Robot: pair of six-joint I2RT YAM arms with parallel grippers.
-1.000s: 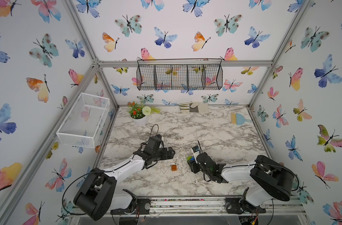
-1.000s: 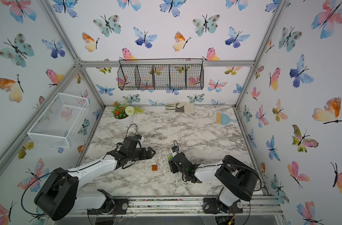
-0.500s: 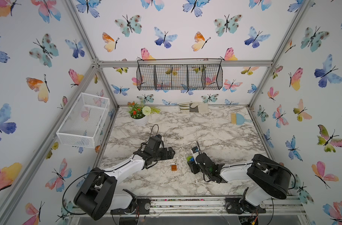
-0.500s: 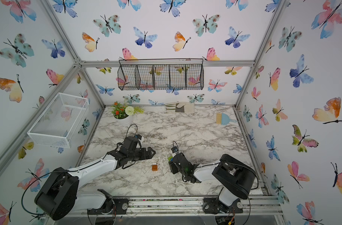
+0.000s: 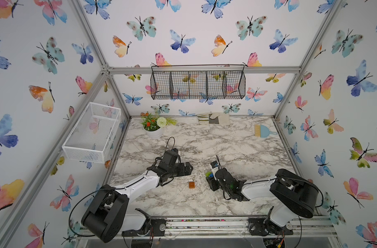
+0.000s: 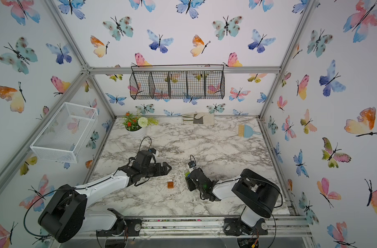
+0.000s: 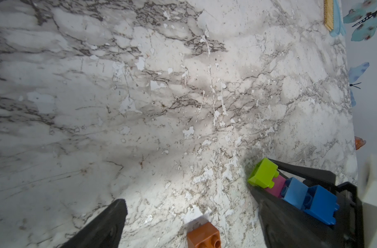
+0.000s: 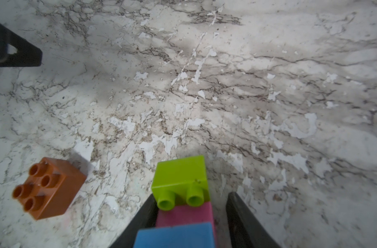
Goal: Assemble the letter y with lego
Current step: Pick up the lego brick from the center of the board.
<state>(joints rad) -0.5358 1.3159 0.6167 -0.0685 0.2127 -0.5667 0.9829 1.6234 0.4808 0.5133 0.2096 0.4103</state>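
Marble-patterned table [image 5: 237,146], butterfly-papered walls. Entries as I logged them from the remote console:

1. Lego stack [image 5: 209,174], count one: green brick [image 8: 181,174] at the tip, pink brick [image 8: 185,214] behind it, then two blue bricks [image 7: 294,193] (both countable only from the left wrist camera). It sat between the fingers [image 8: 140,221] of the right gripper [image 8: 190,196]. One finger lay against the pink brick and the other showed a sliver of table beside it, so I could not tell whether the jaws truly clamped the stack.

2. Orange brick [image 5: 191,184], count one, loose on the table between the two grippers, touching neither.

3. Left gripper [image 5: 188,170], jaws spread wide, near the orange brick on its back-wall side.

4. Containers, count three: black wire basket [image 5: 198,85] on the back wall, wallpaper showing through its mesh; white mesh basket [image 5: 93,133] on the left wall; white pot [image 5: 154,133] at the table's back edge, holding flowers [image 5: 161,122], orange and white.
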